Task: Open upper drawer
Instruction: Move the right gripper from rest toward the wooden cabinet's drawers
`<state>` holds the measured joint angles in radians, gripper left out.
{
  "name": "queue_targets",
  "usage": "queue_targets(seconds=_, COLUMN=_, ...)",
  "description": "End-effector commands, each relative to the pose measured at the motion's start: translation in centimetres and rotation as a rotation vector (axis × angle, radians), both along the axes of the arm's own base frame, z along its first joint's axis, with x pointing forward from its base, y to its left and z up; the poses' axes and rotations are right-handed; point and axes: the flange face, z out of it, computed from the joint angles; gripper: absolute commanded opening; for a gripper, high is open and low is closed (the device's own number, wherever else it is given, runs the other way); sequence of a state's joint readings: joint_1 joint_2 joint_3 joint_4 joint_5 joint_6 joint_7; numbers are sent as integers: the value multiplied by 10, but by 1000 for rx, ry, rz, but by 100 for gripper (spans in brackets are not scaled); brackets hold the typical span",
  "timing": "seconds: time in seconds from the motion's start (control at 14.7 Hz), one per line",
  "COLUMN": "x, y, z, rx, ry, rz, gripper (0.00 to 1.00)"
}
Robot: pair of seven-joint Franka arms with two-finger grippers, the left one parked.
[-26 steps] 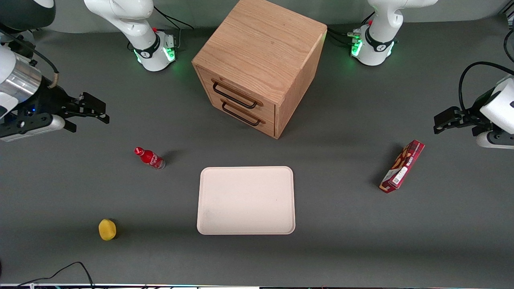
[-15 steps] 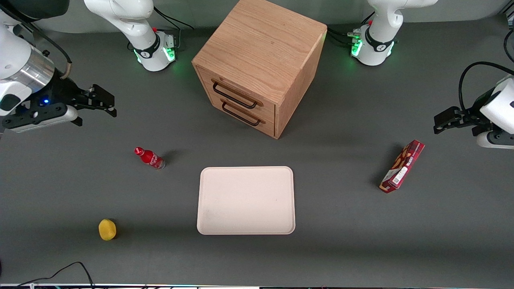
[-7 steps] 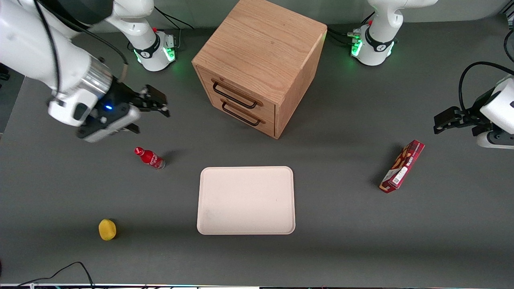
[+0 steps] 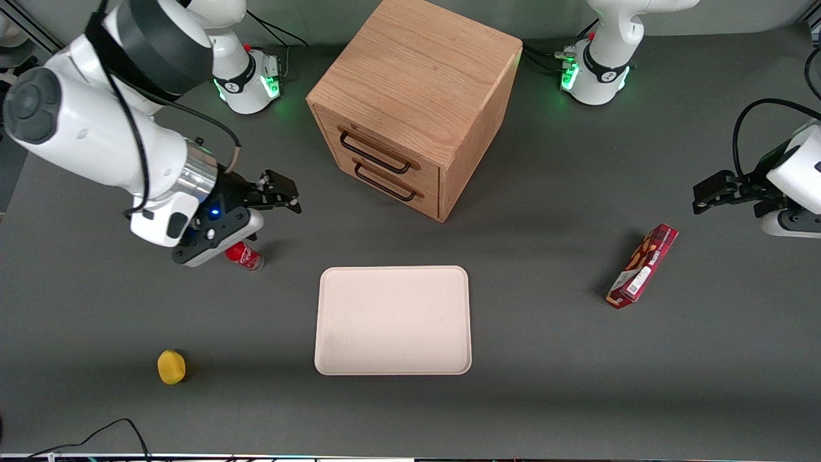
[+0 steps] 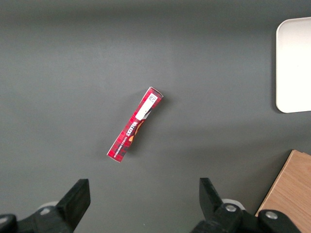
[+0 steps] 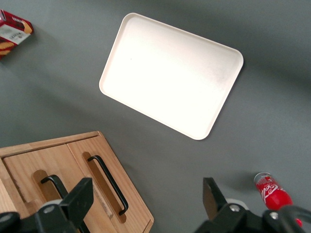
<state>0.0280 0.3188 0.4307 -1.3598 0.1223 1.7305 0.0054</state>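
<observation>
The wooden cabinet (image 4: 417,77) stands in the middle of the table, farther from the front camera than the tray. Its upper drawer (image 4: 328,131) is closed, with its black bar handle (image 4: 375,154) above the lower drawer's handle (image 4: 385,184). My right gripper (image 4: 292,197) hovers open and empty in front of the drawers. A clear gap separates it from them, toward the working arm's end. In the right wrist view my open gripper (image 6: 146,201) faces both drawer fronts. The upper drawer (image 6: 26,172) is the one farther from the table surface, and one finger (image 6: 77,201) partly hides its handle.
A red bottle (image 4: 245,256) lies on the table just under my gripper's wrist, and shows in the wrist view as well (image 6: 272,191). A cream tray (image 4: 392,319) lies nearer the front camera. A yellow ball (image 4: 171,367) and a red box (image 4: 642,266) lie farther out.
My right arm has swept in from the working arm's end of the table toward the cabinet front, dropping over the red bottle. The gripper stayed open. The drawers have not moved.
</observation>
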Motion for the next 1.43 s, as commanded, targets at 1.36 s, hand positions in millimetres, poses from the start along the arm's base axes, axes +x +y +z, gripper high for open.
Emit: queue_targets(seconds=1.36, x=-30, y=28, z=-50, rx=-177, ry=114, rz=236, gripper=100)
